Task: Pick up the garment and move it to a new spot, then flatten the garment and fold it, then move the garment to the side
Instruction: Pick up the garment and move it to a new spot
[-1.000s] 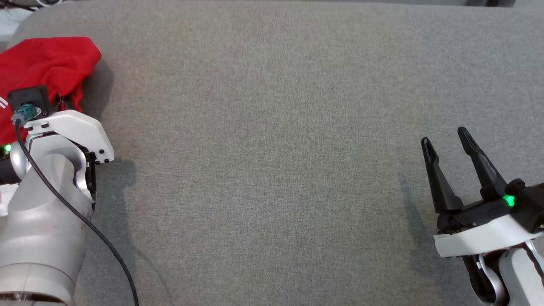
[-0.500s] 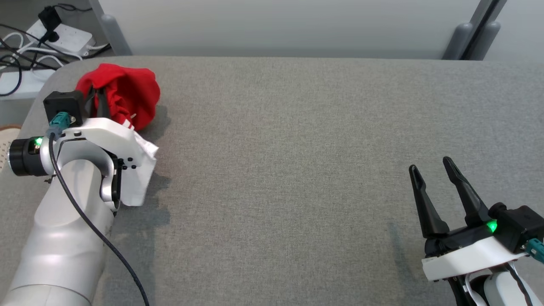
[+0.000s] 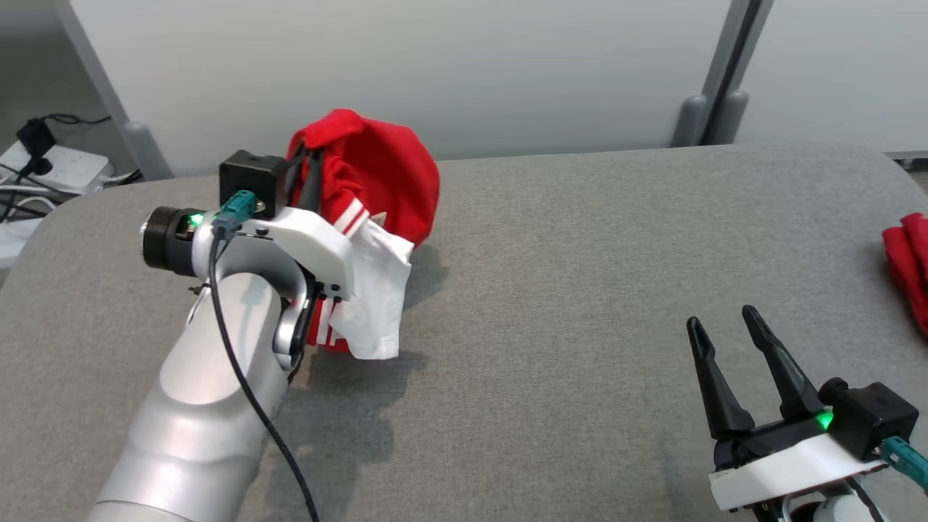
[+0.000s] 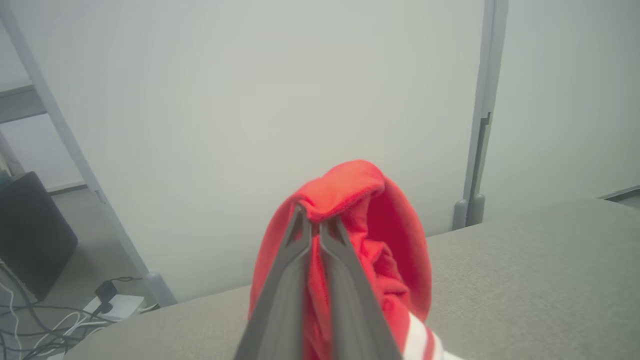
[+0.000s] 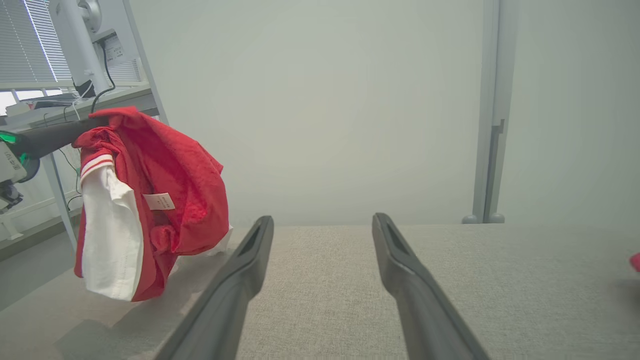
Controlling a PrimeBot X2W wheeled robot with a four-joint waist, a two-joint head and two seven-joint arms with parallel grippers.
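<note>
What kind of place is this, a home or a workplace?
Probably an office or lab: grey partition panels stand behind the padded table, a power strip lies beside it, and there is a desk by window blinds.

The middle of the grey bench (image 3: 565, 290) and its near edge lie open, right across to my spread right gripper (image 3: 721, 322). Toward the far-left corner, the red-and-white garment (image 3: 377, 181) hanging from my clamped left gripper (image 4: 311, 225) blocks the way. A second red cloth (image 3: 906, 261) sits at the right edge, and the pale wall (image 3: 435, 65) closes off the far edge.
</note>
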